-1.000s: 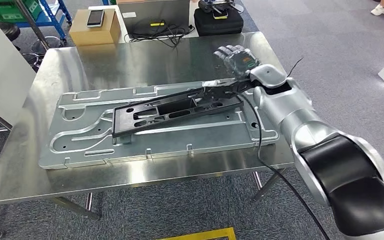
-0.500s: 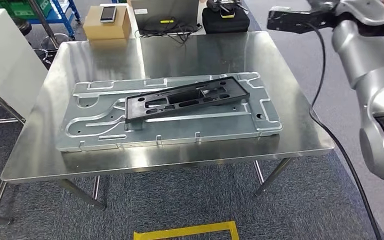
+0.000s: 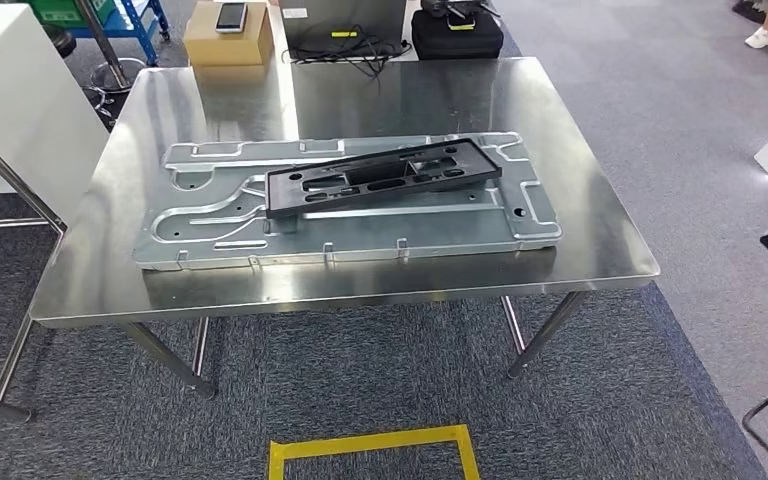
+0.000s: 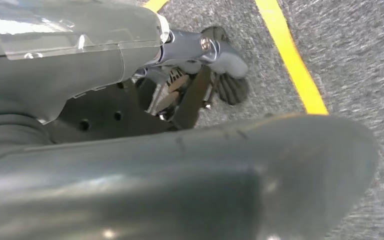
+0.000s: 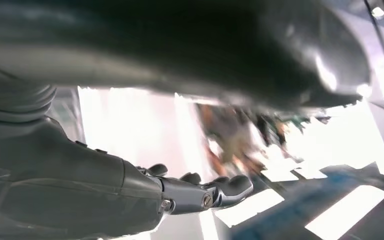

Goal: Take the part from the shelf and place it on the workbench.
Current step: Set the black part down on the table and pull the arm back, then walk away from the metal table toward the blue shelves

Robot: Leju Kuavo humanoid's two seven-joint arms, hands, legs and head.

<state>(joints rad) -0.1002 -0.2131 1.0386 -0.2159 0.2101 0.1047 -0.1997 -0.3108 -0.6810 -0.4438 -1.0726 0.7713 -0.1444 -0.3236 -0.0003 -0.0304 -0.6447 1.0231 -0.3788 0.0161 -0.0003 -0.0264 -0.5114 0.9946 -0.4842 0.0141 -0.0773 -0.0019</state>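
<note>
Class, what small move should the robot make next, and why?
Probably lower the right hand to the robot's side and stop. The black slotted plastic frame lies flat on the stamped silver metal plate on the steel workbench, nothing touches it, and the right hand is empty with its fingers apart.

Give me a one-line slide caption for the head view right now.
Long black plastic part lying on a stamped silver metal panel atop the stainless steel workbench, released.
</note>
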